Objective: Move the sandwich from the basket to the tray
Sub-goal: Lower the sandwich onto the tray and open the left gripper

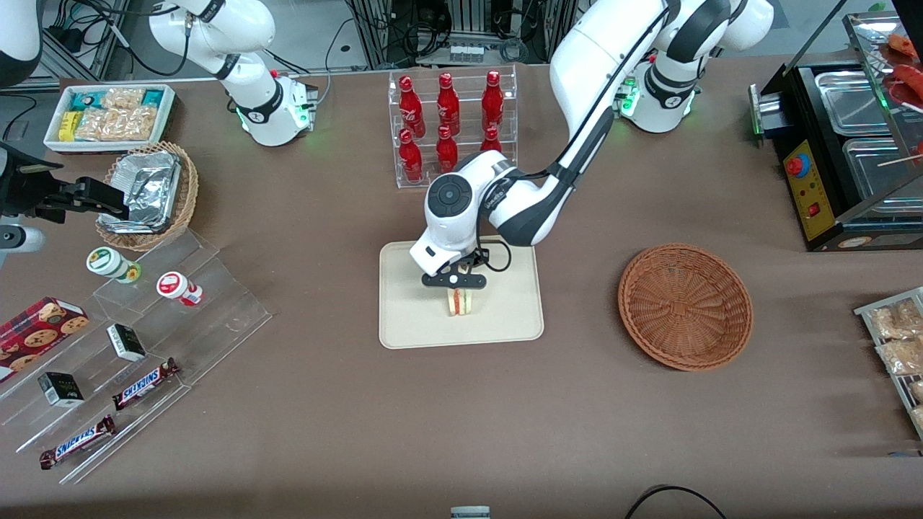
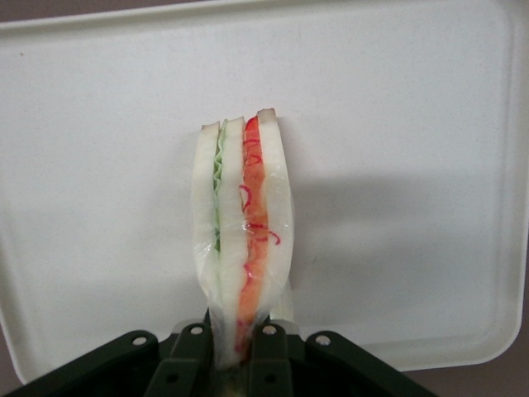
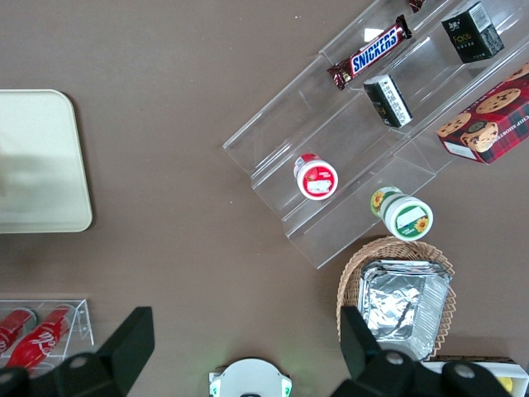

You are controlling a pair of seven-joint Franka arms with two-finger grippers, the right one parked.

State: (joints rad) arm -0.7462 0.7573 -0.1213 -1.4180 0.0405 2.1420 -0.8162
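One sandwich (image 1: 460, 302) is standing upright on the tray (image 1: 411, 317), the gripper (image 1: 457, 287) clenching it from above; at 3 o'clock, the basket (image 1: 685, 306) is sitting bare.

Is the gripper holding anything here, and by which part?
The gripper, above the tray, is shut on the sandwich, pinching one narrow end.

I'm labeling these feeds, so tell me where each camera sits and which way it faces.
Front: high, facing both arms across the table; end effector holds the sandwich over the tray; basket empty.
Left wrist: looks down past its fingers at sandwich and tray.
Right wrist: looks down at table; parked fingers show.
All share the tray.
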